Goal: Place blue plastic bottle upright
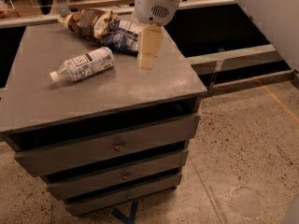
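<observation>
A speckled stone-like floor (243, 143) fills the lower and right part of the view, crossed at the right by a thin orange line (275, 99). On it stands a grey counter (93, 99) with a flat, matte top and three grey drawers (117, 146) stacked below, each with a small round knob.

Above the counter's far right part, a white robot arm (156, 3) reaches down from the top edge, ending in a rounded housing with a small vent grille. From this housing hangs the cream-coloured pincer (147, 62), pointing down and tilted slightly, its tip well above the counter surface near the right side. From this angle it reads as one pale slab, so I cannot tell whether it is wide or narrow.

The blue plastic bottle (84, 64) lies on its side on the left half of the counter, white cap pointing toward the left edge, white label facing up. It is apart from the pincer, to the pincer's left.

At the counter's far edge lie a brown snack bag (88, 22) and, touching it on the right, a dark blue snack bag (120, 38) just behind the pincer.
</observation>
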You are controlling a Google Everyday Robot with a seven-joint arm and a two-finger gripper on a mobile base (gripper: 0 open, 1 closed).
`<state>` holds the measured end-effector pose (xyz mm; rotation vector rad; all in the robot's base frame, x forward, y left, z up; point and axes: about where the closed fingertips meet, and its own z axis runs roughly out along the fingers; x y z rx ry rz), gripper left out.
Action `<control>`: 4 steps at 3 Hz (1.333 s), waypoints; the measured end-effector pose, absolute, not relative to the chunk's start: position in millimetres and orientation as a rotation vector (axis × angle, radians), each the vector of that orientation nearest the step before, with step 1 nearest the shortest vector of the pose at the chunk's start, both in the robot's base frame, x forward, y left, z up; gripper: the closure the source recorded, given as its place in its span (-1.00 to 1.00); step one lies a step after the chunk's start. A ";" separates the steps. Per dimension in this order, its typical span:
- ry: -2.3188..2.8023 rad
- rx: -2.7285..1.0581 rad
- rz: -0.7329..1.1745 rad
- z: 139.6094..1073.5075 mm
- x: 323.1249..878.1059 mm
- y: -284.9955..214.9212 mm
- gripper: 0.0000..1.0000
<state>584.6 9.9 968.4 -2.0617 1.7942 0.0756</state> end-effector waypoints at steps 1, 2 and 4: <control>1.767 -2.091 0.097 965.8 595.8 21.3 -1.00; 1.682 -2.160 0.155 958.3 623.5 53.5 -1.00; 1.608 -2.240 0.213 929.5 667.6 101.7 -1.00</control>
